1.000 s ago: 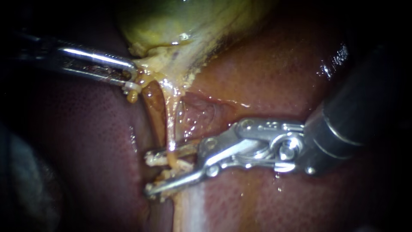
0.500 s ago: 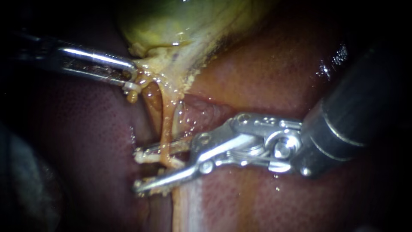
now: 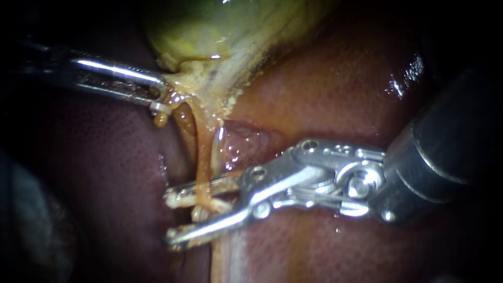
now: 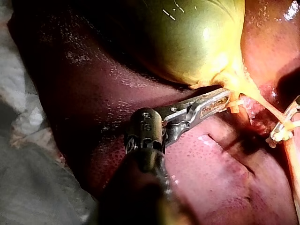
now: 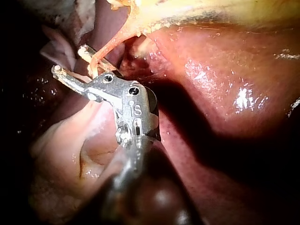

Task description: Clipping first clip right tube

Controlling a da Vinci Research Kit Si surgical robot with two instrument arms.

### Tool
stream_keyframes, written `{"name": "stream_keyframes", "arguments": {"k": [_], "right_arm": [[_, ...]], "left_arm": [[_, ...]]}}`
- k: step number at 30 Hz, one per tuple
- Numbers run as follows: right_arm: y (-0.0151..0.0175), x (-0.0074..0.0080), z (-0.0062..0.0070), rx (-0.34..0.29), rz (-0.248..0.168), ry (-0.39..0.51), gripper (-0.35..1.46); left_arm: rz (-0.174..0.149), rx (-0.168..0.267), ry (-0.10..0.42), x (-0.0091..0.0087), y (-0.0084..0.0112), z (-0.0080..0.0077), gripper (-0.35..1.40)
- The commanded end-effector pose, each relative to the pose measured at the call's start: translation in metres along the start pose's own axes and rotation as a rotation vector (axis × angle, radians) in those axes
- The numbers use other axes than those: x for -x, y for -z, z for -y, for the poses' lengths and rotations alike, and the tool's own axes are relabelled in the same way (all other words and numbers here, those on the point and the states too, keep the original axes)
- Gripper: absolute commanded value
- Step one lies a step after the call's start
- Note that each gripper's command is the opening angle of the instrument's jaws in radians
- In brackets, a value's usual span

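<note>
The yellow-green gallbladder (image 3: 220,26) narrows to a pale neck, and two orange tubes run down from it over the liver (image 3: 340,89). My right instrument (image 3: 169,219) comes in from the right. Its jaws are open and straddle the right tube (image 3: 201,175), with whitish bits at the jaw tips. The left tube (image 3: 184,126) lies just beside it. My left instrument (image 3: 160,100) is shut on tissue at the gallbladder neck and holds it taut. From the wrists, the left instrument (image 4: 224,99) grips the neck, and the right instrument (image 5: 70,60) has the tube (image 5: 96,61) between its jaws.
Dark red liver (image 4: 93,93) surrounds the site on all sides. A pale fold of tissue (image 5: 70,154) lies beside my right instrument's shaft. White gauze or drape (image 4: 23,122) shows beyond the liver edge, beside my left instrument.
My right instrument's jaw tips have reached further left across the tube, and the gap between them has widened slightly. The left instrument has held still on the neck.
</note>
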Motion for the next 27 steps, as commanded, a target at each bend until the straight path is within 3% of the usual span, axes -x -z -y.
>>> {"name": "stream_keyframes", "arguments": {"k": [1,10,15,27], "right_arm": [[-0.0001,-0.0001,0.0000,0.005,-0.003,-0.010,0.34],[0.0001,-0.0002,-0.0005,0.035,-0.028,-0.076,0.05],[0.0006,-0.0002,-0.0006,0.054,-0.043,-0.165,-0.35],[0.0013,0.0004,-0.0010,0.058,-0.038,-0.169,-0.35]], "left_arm": [[0.000,0.000,0.000,0.0000,0.0000,0.0000,-0.35],[0.000,0.001,0.000,0.0000,0.0000,0.0000,-0.35],[0.000,0.001,0.000,0.0000,0.0000,0.0000,-0.35],[0.000,0.000,0.000,0.0000,-0.0001,0.0001,-0.35]]}}
